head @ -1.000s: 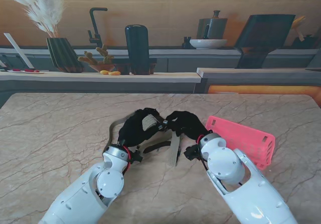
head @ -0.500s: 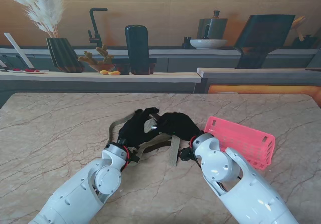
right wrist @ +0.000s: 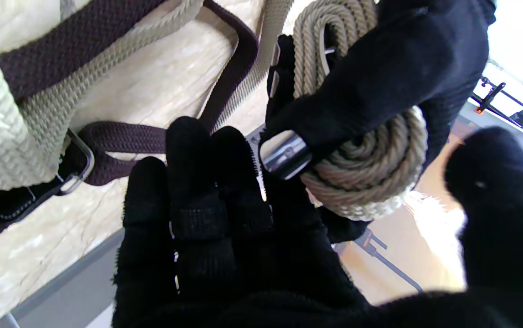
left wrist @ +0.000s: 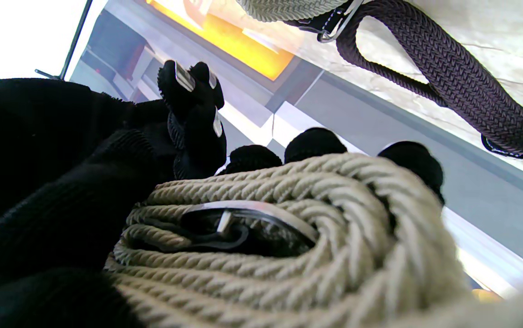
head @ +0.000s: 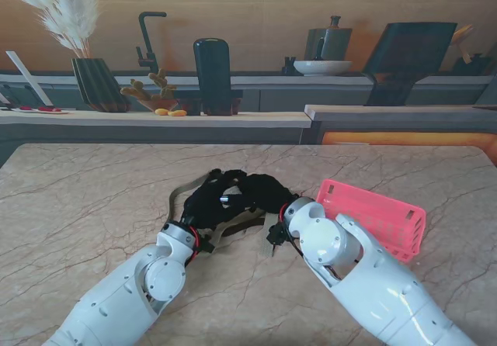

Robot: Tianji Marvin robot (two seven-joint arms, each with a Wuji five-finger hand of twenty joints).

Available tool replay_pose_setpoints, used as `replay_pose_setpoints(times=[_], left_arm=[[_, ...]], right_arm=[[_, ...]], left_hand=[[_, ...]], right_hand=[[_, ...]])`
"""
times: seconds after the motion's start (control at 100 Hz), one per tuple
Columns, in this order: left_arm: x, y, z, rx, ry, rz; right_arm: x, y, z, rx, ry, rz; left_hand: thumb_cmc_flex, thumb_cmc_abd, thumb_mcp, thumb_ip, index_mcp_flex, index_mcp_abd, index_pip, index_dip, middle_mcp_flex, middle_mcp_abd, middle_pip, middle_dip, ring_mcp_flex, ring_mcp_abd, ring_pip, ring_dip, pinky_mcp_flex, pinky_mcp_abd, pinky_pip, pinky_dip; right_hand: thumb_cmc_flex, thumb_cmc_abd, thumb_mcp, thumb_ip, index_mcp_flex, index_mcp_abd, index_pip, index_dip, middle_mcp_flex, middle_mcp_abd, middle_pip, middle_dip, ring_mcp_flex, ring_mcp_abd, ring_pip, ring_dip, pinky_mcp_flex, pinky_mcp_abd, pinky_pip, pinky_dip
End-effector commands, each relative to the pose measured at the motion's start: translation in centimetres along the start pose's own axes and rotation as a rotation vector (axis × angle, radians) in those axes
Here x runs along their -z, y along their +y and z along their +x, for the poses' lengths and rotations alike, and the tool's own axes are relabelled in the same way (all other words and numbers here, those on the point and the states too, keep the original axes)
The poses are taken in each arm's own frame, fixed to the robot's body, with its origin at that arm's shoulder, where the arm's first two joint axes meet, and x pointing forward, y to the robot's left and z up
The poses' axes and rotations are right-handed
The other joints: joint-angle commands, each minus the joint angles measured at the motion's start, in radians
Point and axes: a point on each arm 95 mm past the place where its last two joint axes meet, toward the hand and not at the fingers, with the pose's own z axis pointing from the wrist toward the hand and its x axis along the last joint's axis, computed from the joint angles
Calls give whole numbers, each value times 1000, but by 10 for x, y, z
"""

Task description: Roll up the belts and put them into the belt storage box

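Nearest to me in the stand view, both white forearms rise from the bottom corners and converge over the middle of the marble tabletop.

The left hand, in a black glove, is closed around a coiled beige belt. The left wrist view shows the braided coil wound in several turns with a metal buckle at its centre; three left fingertips project past the coil's far edge. The coil is lifted off the tabletop.

The right hand, also gloved in black, meets the left hand just beside the coil. In the right wrist view its fingers are extended side by side, with the thumb held apart. They lie next to the coil and a metal part of the left hand, but whether they grip anything cannot be determined.

On the tabletop under and beside the hands lie loose belts: a dark brown woven belt and a flat beige strap that extends toward me between the two wrists. A further tan strap loops out on the left side of the left hand.

Right of the right arm, and partly hidden by it, the pink perforated belt storage box rests on the tabletop, apart from the coil.

Farther away, a counter carries a dark vase with pampas grass.
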Motion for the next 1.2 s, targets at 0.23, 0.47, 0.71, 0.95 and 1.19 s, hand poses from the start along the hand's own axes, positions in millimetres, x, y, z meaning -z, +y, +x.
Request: replay_pose_setpoints(times=[0.23, 0.47, 0.71, 0.95, 1.19], left_arm=[[0, 0, 14, 52, 27, 22], [2, -1, 17, 67, 35, 29], [3, -5, 17, 78, 36, 60], [3, -5, 20, 125, 39, 77], [2, -6, 20, 133, 54, 80]], right_arm=[[-3, -12, -1, -53, -50, 78], [-8, -15, -2, -105, -78, 100], [-6, -11, -8, -58, -103, 144], [-4, -7, -16, -117, -145, 105], [-2, -1, -21, -99, -162, 52]], left_hand=[[0, -29, 34, 6, -35, -5, -34, -6, 17, -119, 113, 54, 85, -108, 315, 90, 41, -25, 118, -13], [-3, -24, 34, 5, -30, -11, -27, -3, 14, -124, 112, 58, 84, -108, 314, 89, 34, -28, 114, -13], [-11, -11, 20, 4, -32, -26, -25, -2, -31, -124, 57, 49, 83, -87, 189, 52, -27, -38, 55, -13], [-38, -10, 14, 1, -48, -54, -38, -9, -128, -108, -81, 6, 60, -54, -53, 52, -142, -66, -73, 19], [-63, 13, -26, 3, -82, -86, -77, -33, -348, -45, -387, -124, -207, -28, -290, 116, -411, -67, -320, 91]], right_hand=[[112, -56, 196, 16, 117, -154, 80, 7, 98, -16, 16, 2, 82, -8, 37, -7, 27, -1, 29, 5], [443, 50, 183, -60, 44, -200, 432, -319, 164, -30, 1, -20, 123, -6, 36, -21, 46, -6, 50, -11], [492, 50, 332, -86, 0, -225, 479, -212, 109, -27, 66, 33, 96, -20, 75, 3, 35, -23, 56, -11], [503, 64, 337, -88, -18, -266, 508, -142, 94, -29, 98, 60, 87, -31, 99, 15, 33, -30, 59, -7], [505, 97, 302, -106, -27, -308, 524, -81, 121, -56, 79, 28, 113, -45, 64, -16, 54, -39, 67, -16]])
